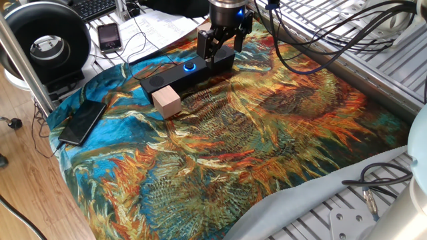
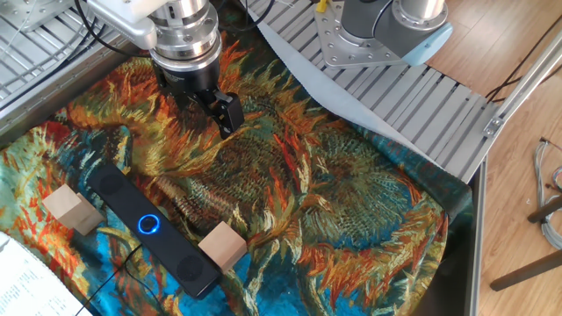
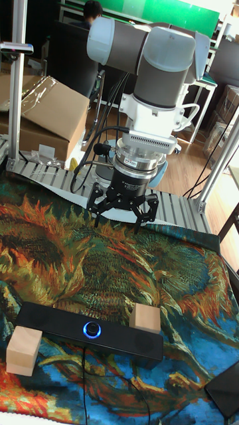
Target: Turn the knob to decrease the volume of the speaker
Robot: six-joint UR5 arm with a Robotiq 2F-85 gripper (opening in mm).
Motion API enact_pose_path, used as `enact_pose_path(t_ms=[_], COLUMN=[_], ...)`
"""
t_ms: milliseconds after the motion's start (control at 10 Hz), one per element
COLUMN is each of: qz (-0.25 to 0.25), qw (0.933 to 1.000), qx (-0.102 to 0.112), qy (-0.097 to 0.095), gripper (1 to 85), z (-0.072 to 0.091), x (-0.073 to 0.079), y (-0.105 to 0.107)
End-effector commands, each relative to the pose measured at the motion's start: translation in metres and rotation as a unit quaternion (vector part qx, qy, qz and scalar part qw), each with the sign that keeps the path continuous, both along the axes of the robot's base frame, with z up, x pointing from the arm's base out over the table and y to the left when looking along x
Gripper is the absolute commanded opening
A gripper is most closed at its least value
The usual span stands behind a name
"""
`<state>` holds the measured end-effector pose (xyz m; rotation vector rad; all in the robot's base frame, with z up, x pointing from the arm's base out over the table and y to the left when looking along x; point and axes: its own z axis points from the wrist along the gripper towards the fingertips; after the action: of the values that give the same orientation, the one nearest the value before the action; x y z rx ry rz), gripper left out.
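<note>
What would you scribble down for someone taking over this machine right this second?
The pincer is open and empty, hanging above the sunflower cloth, apart from the speaker.
The speaker lies on the cloth, one wooden block on one side, a second block on the other; its knob glows blue on top.
Done: nothing yet; knob untouched.
Left: bring the pincer over the knob, grip it, turn the volume down.
</note>
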<state>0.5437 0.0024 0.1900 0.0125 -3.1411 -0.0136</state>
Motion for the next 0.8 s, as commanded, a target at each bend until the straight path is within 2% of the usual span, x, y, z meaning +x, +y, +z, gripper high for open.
enact_pose_path(t_ms=[0,100,400,700], qz=[0.000,-0.037,-0.044,-0.056], qw=[1.0000,0.9971,0.9963,0.9959], qx=[0.000,-0.043,-0.044,-0.024], qy=[0.000,-0.051,-0.059,-0.067], gripper=[84.0,2.0,2.0,2.0], z=[0.000,0.002,0.000,-0.002], x=[0.000,0.025,0.028,0.032], y=[0.002,-0.020,-0.015,-0.006])
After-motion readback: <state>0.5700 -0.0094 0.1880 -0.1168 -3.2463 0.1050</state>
